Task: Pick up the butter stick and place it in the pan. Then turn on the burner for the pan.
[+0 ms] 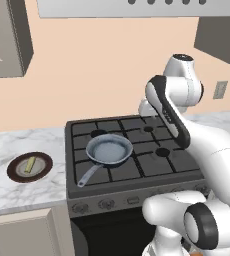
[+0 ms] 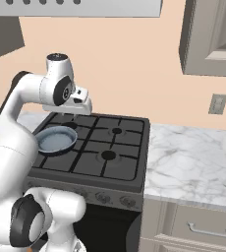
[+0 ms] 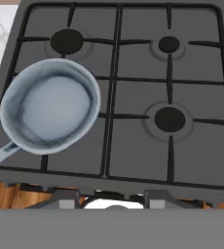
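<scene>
**Butter on the plate, pan on the stove, arm high over the burners**

There's the butter stick (image 1: 30,164), pale yellow, lying at a slant on a round plate (image 1: 17,174) with a dark brown rim. That plate sits on the marble counter (image 1: 22,192) left of the stove, well apart from the pan. Nothing is touching the butter.

Over to the pan (image 1: 109,150) now: grey-blue, round and shallow, resting on the stove's black grates at the front-left burner. Its thin handle (image 1: 88,175) runs toward the front edge of the stove (image 1: 152,165), pointing down and to the left in the left base view. In the hand view the pan (image 3: 48,107) looks bare inside, with the handle leaving the frame at the lower left.

The arm is up over the front of the stove, its hand above the front grates, and the hand camera looks straight down on all four burners. The gripper (image 2: 74,115) hangs beneath the white wrist, apart from both pan and butter; whether its fingers are spread or pressed together, I cannot tell.

A row of knobs (image 1: 107,203) runs along the stove's front panel.
</scene>
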You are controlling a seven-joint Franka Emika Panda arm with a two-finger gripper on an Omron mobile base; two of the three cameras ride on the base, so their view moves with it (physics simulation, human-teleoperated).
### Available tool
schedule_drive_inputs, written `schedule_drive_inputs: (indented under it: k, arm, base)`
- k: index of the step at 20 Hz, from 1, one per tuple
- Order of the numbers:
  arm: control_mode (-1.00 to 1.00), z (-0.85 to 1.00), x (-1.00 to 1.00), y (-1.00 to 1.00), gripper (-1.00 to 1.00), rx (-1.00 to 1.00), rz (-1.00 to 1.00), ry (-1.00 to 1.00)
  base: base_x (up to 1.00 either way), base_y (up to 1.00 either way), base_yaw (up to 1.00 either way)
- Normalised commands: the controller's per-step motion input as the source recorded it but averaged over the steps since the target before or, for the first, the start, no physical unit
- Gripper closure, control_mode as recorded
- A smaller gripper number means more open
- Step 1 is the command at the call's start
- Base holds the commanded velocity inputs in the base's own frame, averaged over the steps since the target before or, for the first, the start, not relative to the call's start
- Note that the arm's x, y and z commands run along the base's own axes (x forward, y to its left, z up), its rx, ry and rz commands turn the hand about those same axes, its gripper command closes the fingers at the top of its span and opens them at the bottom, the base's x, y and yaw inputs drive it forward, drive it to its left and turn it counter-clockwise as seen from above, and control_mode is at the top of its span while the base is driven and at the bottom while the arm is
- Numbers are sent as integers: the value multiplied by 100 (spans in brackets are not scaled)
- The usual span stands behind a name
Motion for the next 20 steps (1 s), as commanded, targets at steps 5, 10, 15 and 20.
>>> schedule_drive_inputs:
  k: [5,10,15,20]
  arm:
    - [-100,0,0,61,-100,-10,-1,0]
    - [-100,-9,0,100,-100,-14,-4,0]
    - [-100,-14,-13,94,-100,-5,9,2]
    - [-100,-15,-2,98,-100,0,9,3]
  base:
    - [0,0,0]
    - [0,0,0]
    - [0,0,0]
    - [0,0,0]
